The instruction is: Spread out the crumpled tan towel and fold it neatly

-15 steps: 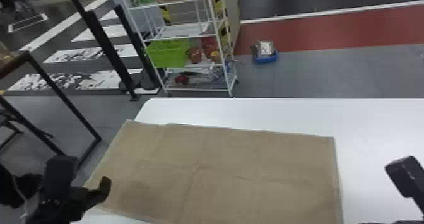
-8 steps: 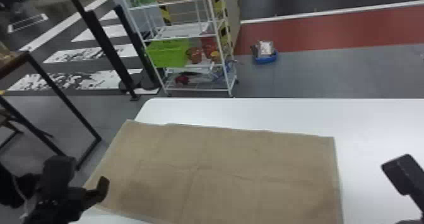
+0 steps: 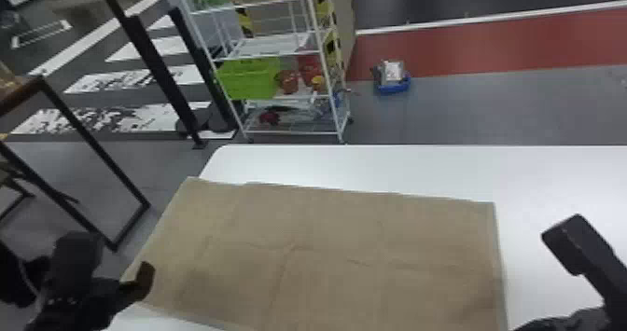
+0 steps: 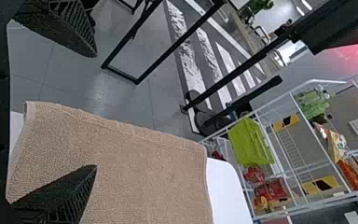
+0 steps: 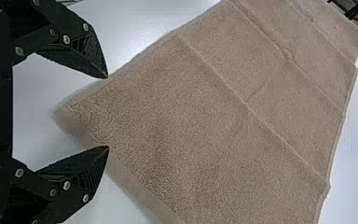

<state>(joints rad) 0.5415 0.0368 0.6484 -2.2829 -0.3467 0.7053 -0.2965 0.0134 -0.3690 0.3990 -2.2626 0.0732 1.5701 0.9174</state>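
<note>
Tan towel (image 3: 326, 260): spread on worktop (image 3: 560, 181), lightly creased | Left gripper (image 4: 96, 111), right gripper (image 5: 107, 112): fingers apart, the latter's near 1 corner | Technique: pinch 2 matching corners shallowly, raise evenly, align edges | Versus earlier frame: right gripper nearer towel; towel unchanged

The tan towel (image 3: 336, 265) lies spread out, almost flat, on the white table (image 3: 373, 167). It has little wrinkles, and its left side pokes past the edge.
</note>
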